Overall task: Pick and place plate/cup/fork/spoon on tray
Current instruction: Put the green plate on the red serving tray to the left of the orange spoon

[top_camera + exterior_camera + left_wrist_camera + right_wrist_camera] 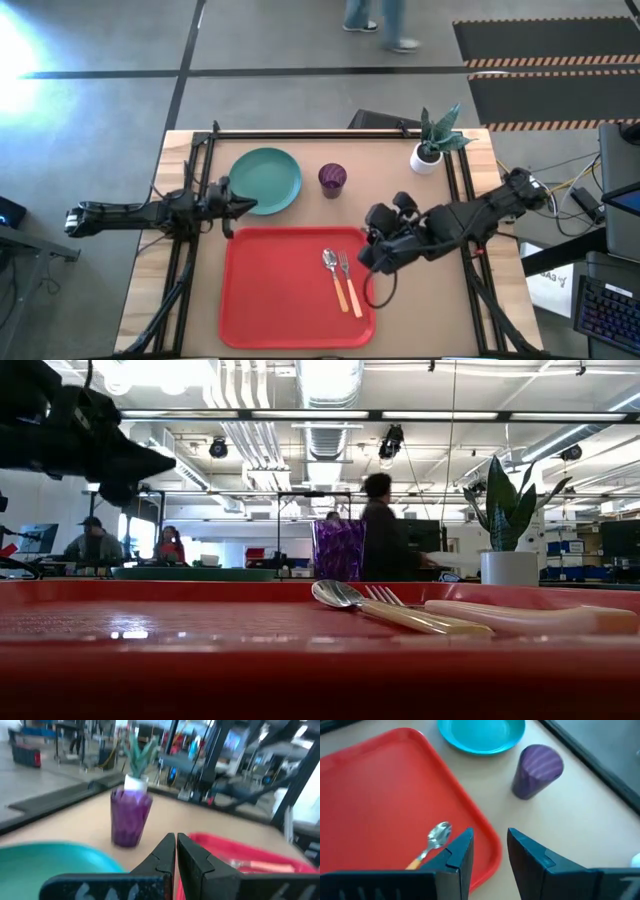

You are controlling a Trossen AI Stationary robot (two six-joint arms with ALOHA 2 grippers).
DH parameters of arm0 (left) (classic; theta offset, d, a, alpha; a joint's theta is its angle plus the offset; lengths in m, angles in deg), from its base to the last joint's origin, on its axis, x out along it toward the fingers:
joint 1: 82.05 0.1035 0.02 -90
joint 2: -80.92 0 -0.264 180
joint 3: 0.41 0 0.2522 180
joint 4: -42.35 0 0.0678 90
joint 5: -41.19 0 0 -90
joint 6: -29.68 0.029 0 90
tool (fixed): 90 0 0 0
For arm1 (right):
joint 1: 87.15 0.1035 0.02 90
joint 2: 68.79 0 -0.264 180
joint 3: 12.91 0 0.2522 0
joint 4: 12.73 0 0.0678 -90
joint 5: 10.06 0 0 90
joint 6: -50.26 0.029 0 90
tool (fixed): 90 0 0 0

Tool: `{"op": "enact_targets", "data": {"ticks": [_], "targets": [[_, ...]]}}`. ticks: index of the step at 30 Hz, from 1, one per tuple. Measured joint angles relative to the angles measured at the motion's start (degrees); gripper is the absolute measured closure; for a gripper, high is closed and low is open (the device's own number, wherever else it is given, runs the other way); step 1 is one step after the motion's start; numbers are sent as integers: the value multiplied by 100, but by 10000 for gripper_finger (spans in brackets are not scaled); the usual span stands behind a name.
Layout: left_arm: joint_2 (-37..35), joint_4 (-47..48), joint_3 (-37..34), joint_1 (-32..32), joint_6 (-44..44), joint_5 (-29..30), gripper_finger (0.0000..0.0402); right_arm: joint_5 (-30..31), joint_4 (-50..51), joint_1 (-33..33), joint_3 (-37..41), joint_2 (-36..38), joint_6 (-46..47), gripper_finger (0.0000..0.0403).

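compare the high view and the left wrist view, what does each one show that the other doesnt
Only the high view shows the spoon and fork side by side on the tray, the empty right gripper open at the tray's right edge, and both whole arms. Only the left wrist view shows the left gripper closed with nothing in it, from close up. Both show the plate, the cup and the potted plant, all off the tray.
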Motion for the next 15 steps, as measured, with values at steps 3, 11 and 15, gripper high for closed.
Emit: {"op": "enact_targets", "data": {"ticks": [3,11,15], "targets": [[-4,-497,0,-1,1,-2,402,11,-64,-208,0,-28,-591,297],[6,-847,39,-2,164,29,402,-907,-615,-1373,45,-118,-1790,298],[-9,-849,39,-2,157,31,402,-2049,-1437,-2289,103,-262,-2564,282]]}}
